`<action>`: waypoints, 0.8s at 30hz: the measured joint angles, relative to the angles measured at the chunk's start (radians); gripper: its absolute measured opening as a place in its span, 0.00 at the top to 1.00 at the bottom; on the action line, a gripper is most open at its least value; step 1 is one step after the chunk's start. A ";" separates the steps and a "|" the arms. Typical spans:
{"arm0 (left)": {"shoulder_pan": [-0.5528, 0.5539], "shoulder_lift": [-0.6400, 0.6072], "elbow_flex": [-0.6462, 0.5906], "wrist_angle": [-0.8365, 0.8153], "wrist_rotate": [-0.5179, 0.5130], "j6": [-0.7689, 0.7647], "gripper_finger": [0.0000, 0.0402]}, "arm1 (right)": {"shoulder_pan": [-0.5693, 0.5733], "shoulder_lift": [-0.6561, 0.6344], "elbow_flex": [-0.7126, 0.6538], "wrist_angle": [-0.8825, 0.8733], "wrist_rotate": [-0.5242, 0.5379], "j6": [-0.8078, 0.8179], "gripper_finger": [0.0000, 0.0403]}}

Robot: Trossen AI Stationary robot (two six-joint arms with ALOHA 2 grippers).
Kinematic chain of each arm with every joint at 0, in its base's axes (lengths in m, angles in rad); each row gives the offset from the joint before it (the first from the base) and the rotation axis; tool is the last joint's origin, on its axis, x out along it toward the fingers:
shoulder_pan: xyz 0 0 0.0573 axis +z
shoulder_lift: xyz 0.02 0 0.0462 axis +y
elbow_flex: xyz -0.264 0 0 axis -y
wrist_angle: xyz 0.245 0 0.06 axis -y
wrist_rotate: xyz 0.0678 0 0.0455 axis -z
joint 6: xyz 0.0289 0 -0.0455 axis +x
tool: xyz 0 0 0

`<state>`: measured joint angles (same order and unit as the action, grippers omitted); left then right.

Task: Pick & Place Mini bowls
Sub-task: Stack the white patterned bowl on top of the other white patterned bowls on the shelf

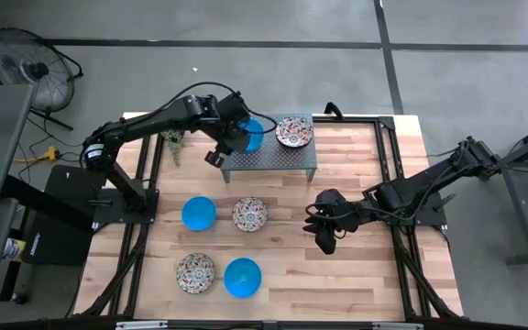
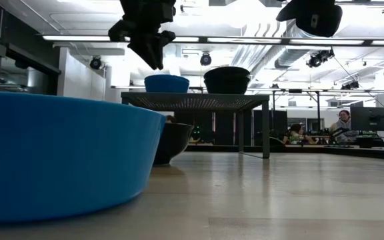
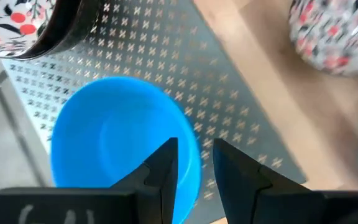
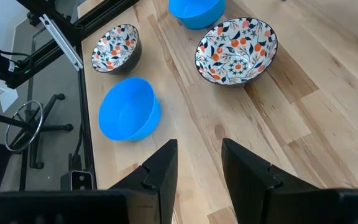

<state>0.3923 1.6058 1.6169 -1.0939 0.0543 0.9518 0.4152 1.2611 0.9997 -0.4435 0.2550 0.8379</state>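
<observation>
Bowls are spread over a wooden surface [image 1: 356,275] and a small perforated metal stand [image 1: 282,158] set toward 12 o'clock of it in the high view. On the stand, a blue bowl [image 1: 251,134] is seen at its 9 o'clock end and a floral bowl [image 1: 293,131] at its 3 o'clock end, near each other but apart. The left end effector [image 1: 224,148] is held above the blue bowl's rim; in the left wrist view its fingers [image 3: 164,163] are seen apart with a narrow gap, over the near edge of the bowl and closed on nothing. Four more bowls lie on the surface below the stand: a second blue bowl [image 1: 199,213] with a second floral bowl [image 1: 249,214] just beside it at 3 o'clock, and, toward 6 o'clock, a third floral bowl [image 1: 195,272] beside a third blue bowl [image 1: 242,277]. The right end effector [image 1: 324,231] hangs at 3 o'clock of the middle pair, well apart from them, its fingers parted and empty over bare wood. A small green plant [image 1: 172,139] stands by the left arm at 9 o'clock of the stand. A floor fan [image 1: 27,64] stands beyond the surface at 10 o'clock. People are seen seated far back in the low view.
</observation>
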 joint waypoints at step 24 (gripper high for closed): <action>-0.291 0.000 0.000 -0.170 0.137 -0.308 0.76 | 0.000 0.000 0.000 0.000 0.000 -0.008 0.72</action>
<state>0.1016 1.6054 1.6165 -1.2636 0.1911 0.6438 0.4152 1.2610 0.9997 -0.4438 0.2550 0.8303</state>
